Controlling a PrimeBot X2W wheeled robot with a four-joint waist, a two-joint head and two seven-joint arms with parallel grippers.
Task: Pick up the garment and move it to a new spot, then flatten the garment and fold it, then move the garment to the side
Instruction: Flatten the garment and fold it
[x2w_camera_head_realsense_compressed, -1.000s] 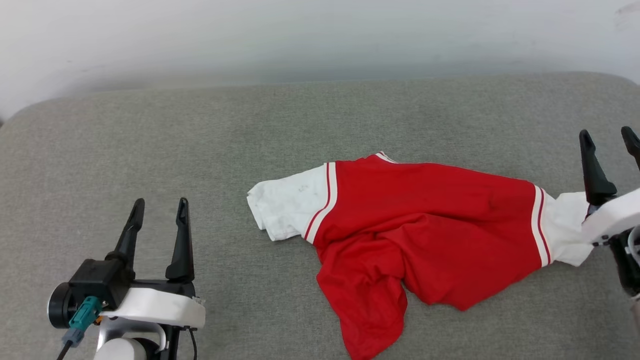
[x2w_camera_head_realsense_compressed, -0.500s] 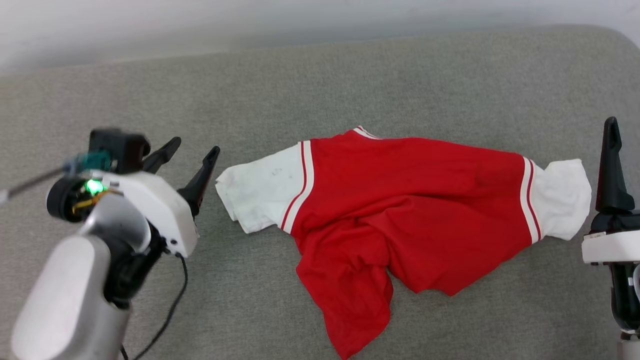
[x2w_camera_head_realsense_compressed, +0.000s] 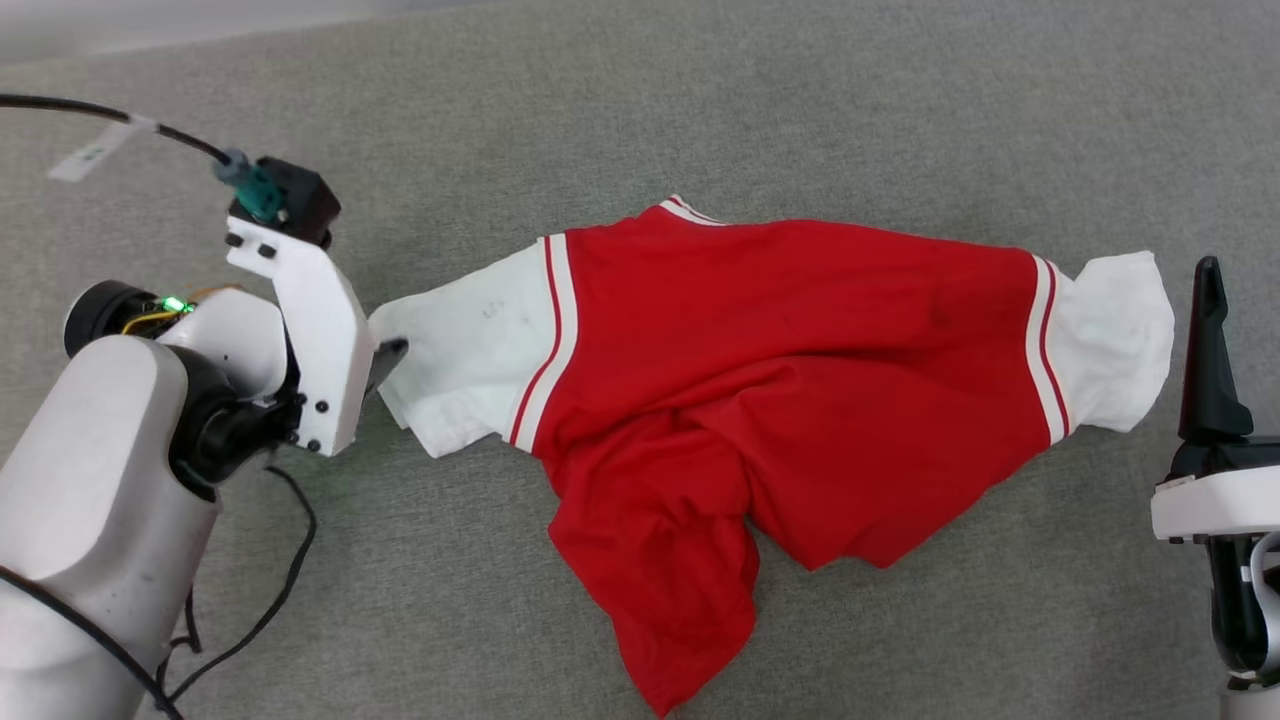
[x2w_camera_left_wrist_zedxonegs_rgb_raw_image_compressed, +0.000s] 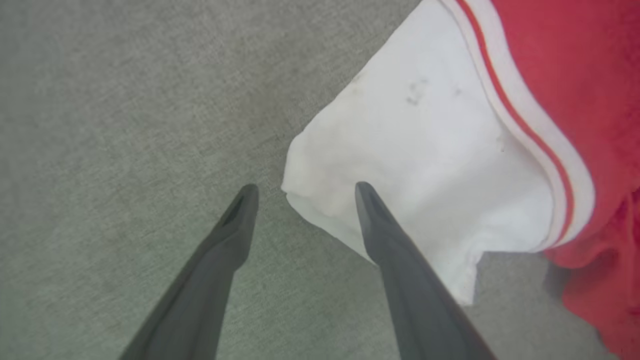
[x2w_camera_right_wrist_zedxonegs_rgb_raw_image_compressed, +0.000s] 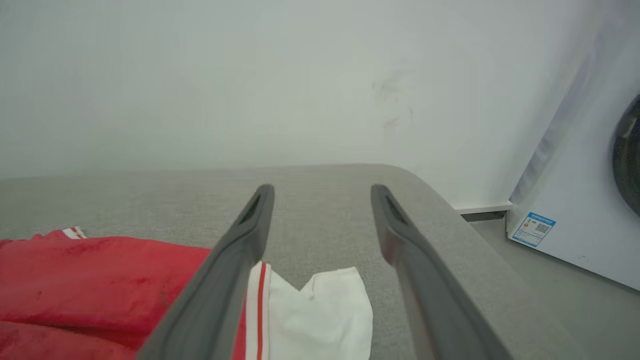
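Observation:
The garment (x2w_camera_head_realsense_compressed: 780, 380) lies crumpled and back-up on the grey padded surface, red with a white sleeve at each end and striped trim. My left gripper (x2w_camera_left_wrist_zedxonegs_rgb_raw_image_compressed: 306, 191) is open just above the corner of the left sleeve (x2w_camera_left_wrist_zedxonegs_rgb_raw_image_compressed: 425, 150). One finger is over the white cloth and the other over bare surface; its dark fingertip (x2w_camera_head_realsense_compressed: 392, 350) touches the sleeve's edge in the head view. My right gripper (x2w_camera_right_wrist_zedxonegs_rgb_raw_image_compressed: 322, 192) is open and empty, held up beside the right sleeve (x2w_camera_right_wrist_zedxonegs_rgb_raw_image_compressed: 320, 310), with one finger (x2w_camera_head_realsense_compressed: 1212, 350) upright just right of that sleeve.
The grey surface (x2w_camera_head_realsense_compressed: 700, 100) extends all round the shirt and curves off at its far right corner (x2w_camera_right_wrist_zedxonegs_rgb_raw_image_compressed: 425, 185). A white appliance (x2w_camera_right_wrist_zedxonegs_rgb_raw_image_compressed: 575, 200) stands on the floor beyond that corner. A black cable (x2w_camera_head_realsense_compressed: 100, 112) trails from my left wrist.
The head camera has tilted down and closer. My left arm has come down from the front left to the left sleeve. The right gripper stays beside the right sleeve, still open.

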